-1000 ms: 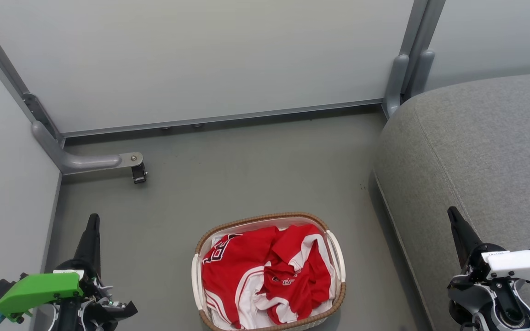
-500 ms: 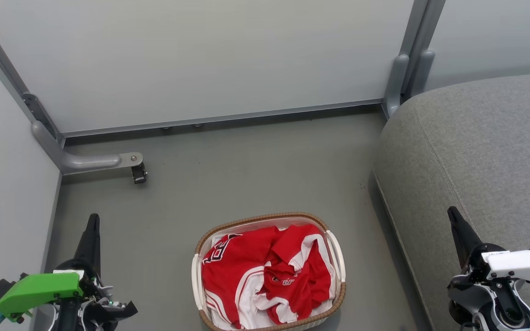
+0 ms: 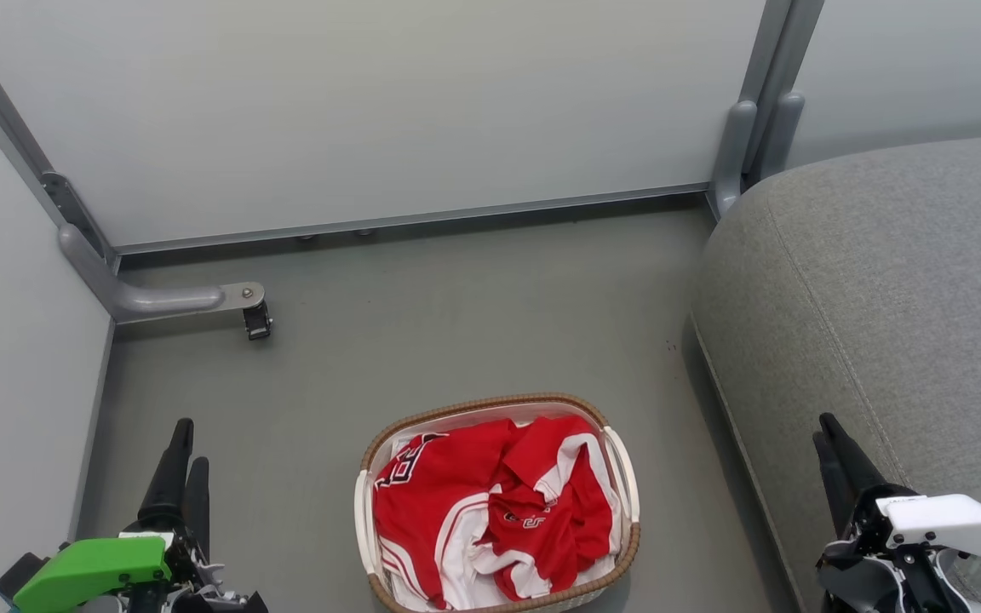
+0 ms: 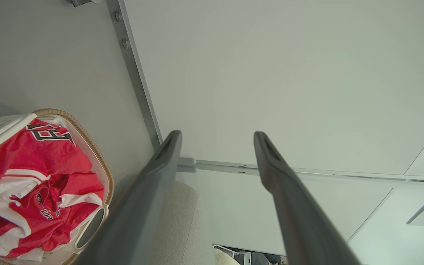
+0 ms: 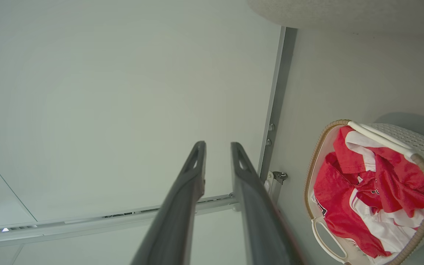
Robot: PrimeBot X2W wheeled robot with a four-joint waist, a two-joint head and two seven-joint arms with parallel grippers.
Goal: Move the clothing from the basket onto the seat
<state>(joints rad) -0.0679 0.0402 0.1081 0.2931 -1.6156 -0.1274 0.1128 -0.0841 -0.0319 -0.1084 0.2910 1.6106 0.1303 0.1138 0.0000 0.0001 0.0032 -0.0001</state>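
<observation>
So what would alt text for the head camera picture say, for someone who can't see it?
A white basket of crumpled red jerseys sits on a grey floor, with a grey seat at the right. The left gripper and right gripper show at the bottom corners, fingers pointing up, holding nothing.

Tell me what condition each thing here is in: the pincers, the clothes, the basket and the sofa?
Left pincer, half open, holding nothing.
Right pincer, open a little, holding nothing.
Basket, upright on the floor, loaded.
Jerseys, crumpled together, lying inside it.
Sofa cushion, no jersey on it yet.
</observation>
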